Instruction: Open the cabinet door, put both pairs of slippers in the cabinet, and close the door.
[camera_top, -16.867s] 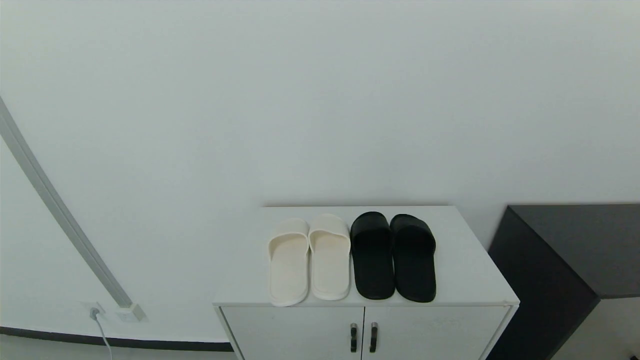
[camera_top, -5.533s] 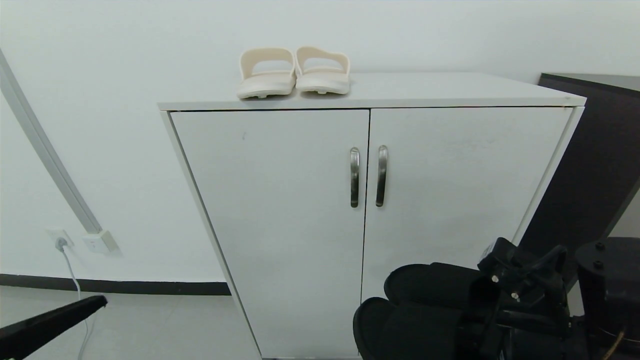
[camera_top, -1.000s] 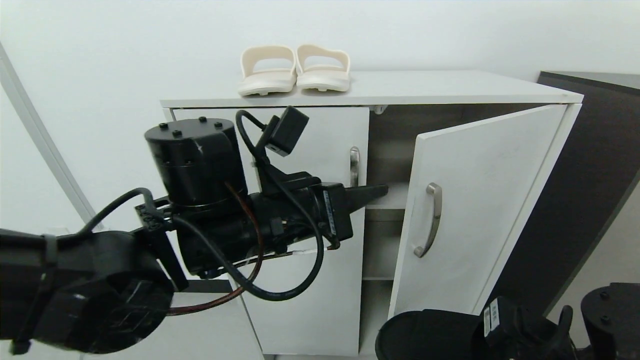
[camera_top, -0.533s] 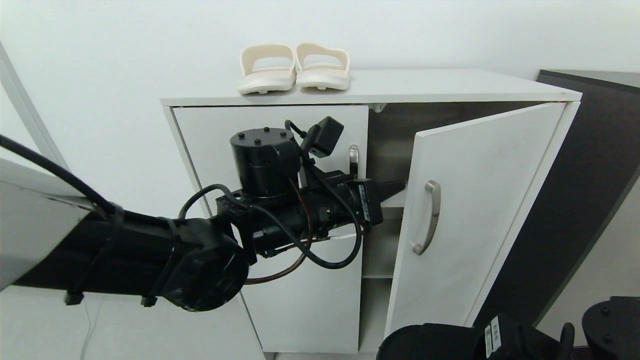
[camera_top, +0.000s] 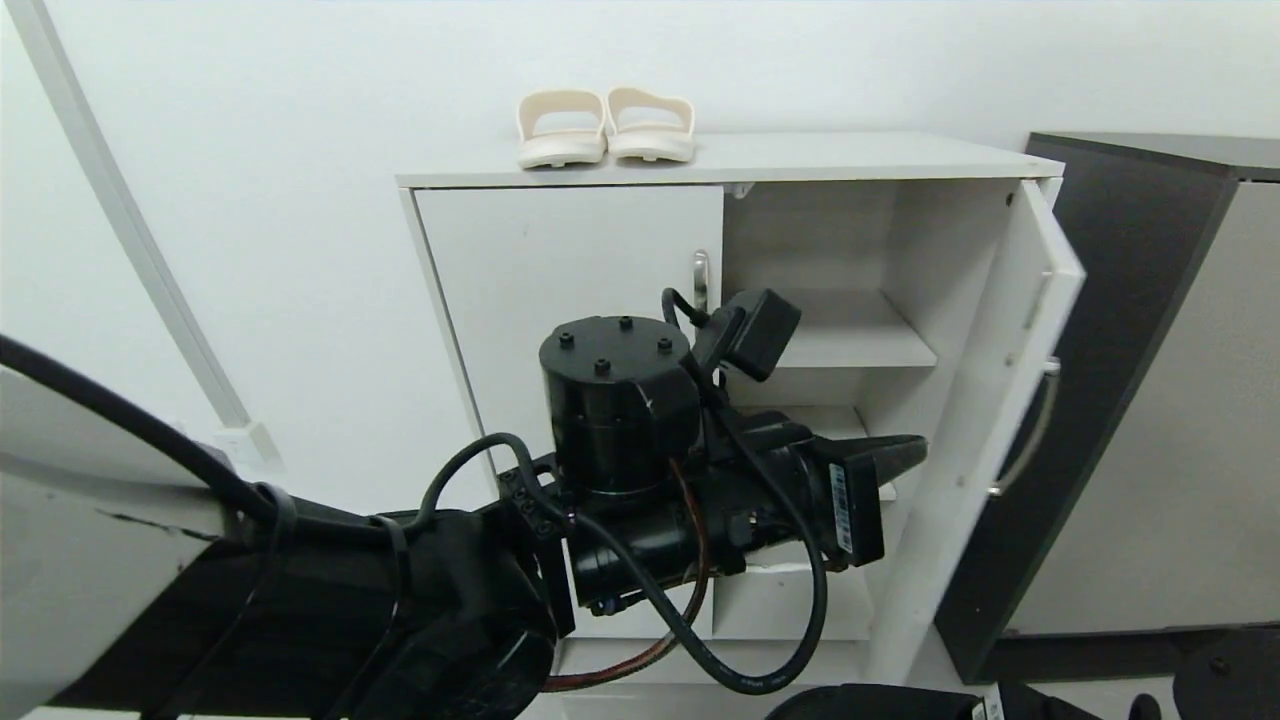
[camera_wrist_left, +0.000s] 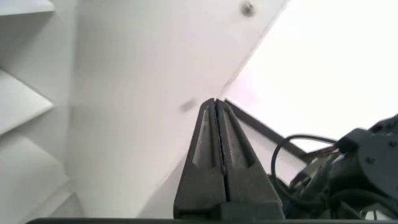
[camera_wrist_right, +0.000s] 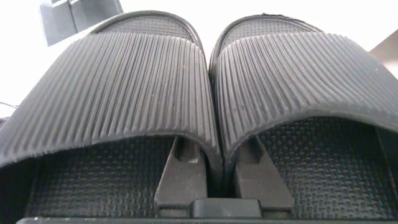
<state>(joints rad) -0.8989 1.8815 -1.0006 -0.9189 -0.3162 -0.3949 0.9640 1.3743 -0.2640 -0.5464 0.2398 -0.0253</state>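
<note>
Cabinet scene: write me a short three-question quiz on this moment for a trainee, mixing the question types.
1. True or false: the right door of the cabinet stands open.
2. Where is the cream pair of slippers? A: on top of the cabinet. B: on a shelf inside it. C: on the floor.
3. What does the right gripper hold?

Key: 1 true; 2 A; 3 the black slippers, the pair side by side.
</note>
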